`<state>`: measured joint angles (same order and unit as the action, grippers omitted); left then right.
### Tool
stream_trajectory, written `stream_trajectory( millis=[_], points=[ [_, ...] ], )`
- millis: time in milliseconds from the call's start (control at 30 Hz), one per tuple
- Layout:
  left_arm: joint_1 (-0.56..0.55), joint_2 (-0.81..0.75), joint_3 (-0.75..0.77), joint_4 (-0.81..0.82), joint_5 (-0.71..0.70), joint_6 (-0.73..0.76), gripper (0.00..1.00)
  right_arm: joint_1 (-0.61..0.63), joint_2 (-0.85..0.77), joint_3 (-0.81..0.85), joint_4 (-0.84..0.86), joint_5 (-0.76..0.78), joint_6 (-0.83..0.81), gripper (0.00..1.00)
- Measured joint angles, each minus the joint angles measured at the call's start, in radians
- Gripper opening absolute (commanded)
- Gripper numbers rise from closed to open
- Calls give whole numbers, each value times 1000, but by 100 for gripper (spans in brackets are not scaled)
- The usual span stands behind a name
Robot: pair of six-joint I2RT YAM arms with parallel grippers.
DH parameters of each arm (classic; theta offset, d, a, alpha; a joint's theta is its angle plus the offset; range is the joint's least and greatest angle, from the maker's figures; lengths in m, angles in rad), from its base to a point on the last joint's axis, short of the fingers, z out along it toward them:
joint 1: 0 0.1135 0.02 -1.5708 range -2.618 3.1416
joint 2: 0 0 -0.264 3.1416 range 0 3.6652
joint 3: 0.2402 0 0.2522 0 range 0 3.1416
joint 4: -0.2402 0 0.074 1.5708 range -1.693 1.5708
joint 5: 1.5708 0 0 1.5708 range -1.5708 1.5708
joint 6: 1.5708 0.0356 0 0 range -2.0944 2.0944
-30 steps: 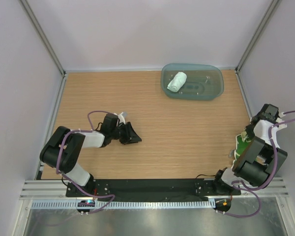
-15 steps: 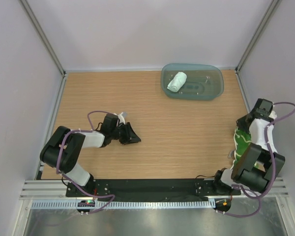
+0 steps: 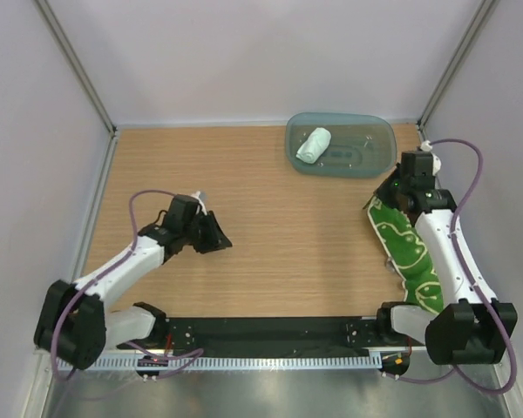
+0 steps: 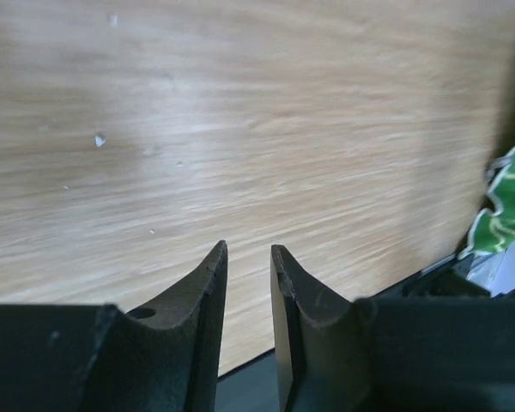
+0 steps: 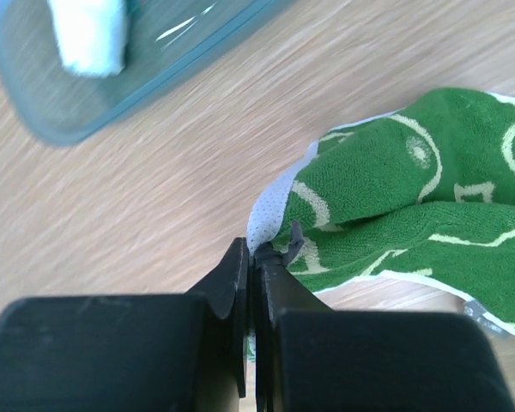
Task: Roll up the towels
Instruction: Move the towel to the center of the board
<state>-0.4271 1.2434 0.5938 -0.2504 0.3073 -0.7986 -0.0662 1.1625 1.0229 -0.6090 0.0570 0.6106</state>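
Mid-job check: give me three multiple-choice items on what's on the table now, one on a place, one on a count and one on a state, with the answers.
1. Where does the white towel lie?
A) in the tray
B) outside it, front left
C) outside it, front right

2. How many towels show?
A) one
B) two
C) four

3. The right gripper is:
A) open and empty
B) shut on the green towel
C) shut on the white towel

Answers:
1 A: the top view shows the white towel rolled up inside the tray's rim.
2 B: only the white towel and the green towel are in view.
3 B: the right wrist view shows the jaws pinched on the green towel's pale edge.
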Motion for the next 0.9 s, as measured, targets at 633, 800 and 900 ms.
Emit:
stream_trajectory(
  millis=[633,800,900],
  points=[
    [-1,-532,426,-687,-524,243,60,866,265,307,5,239,159,1],
    [-1,-583,423,-709,-550,261,84,1071,512,459,58,225,188,69],
    [-1,-575,423,-710,-545,264,86,1150,645,548,80,156,182,75]
  ],
)
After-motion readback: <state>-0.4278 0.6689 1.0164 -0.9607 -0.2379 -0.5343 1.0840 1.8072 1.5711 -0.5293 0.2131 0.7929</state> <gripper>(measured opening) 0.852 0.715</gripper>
